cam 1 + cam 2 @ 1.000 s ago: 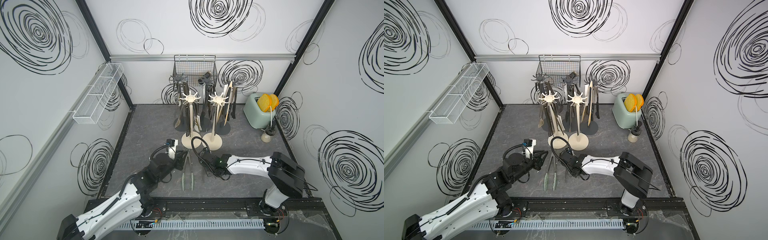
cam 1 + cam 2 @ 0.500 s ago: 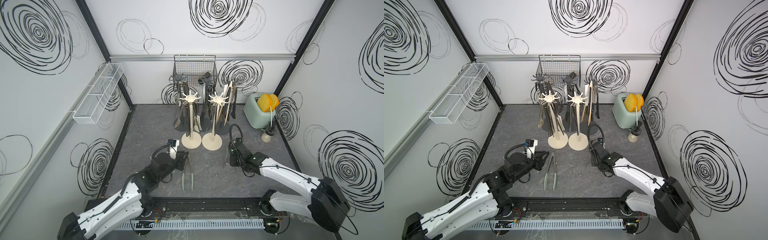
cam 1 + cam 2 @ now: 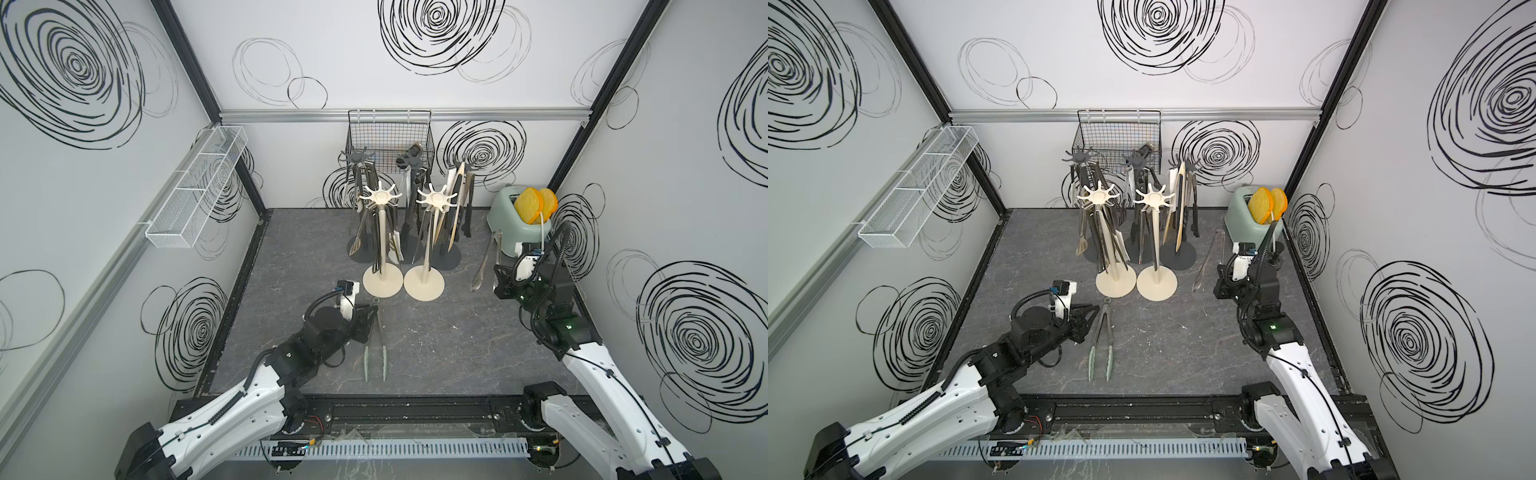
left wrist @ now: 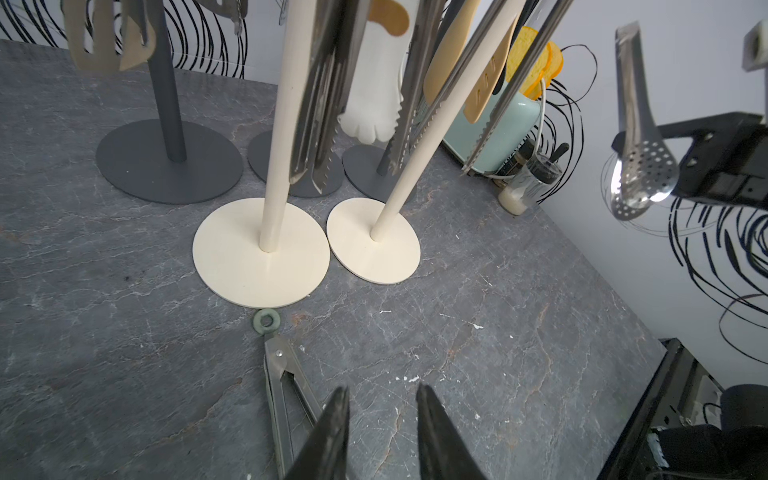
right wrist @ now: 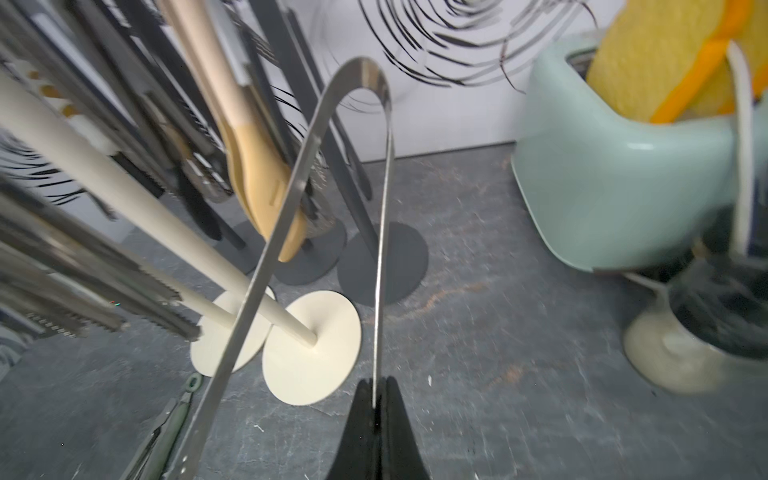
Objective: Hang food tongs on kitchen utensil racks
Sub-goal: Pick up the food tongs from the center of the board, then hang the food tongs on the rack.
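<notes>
Overhead, five pole-and-disc kitchen utensil racks are seen grouped at the back of the dark grey marbled desk (image 3: 436, 340): three dark grey racks (image 3: 357, 157) behind and two cream racks (image 3: 380, 197) in front, the cream bases just beside each other. Steel food tongs hang crowded from the hooks; their number cannot be counted.

Two tongs are off the racks. The pale green-tipped steel tongs (image 3: 376, 336) lies flat on the desk, its ring end just beside a cream base. The left gripper (image 4: 380, 395) is poised over its arms with jaws apart and nothing between them, a detail given only by the left wrist view.

The all-steel tongs with perforated spoon tips (image 4: 640, 166) is held upright, bend uppermost, near the mint green toaster (image 3: 505, 222), which carries two yellow toast slices (image 3: 530, 203). Only the right wrist view shows the right gripper (image 5: 376, 384) pressed together on one arm of these tongs, the other arm free.

A glass jar on a cream foot (image 4: 525, 183) is shown sharply in the left wrist view and blurred in the right wrist view. One black wire basket (image 3: 388, 133) and one white mesh tray (image 3: 195, 195) are fixed to the walls.
</notes>
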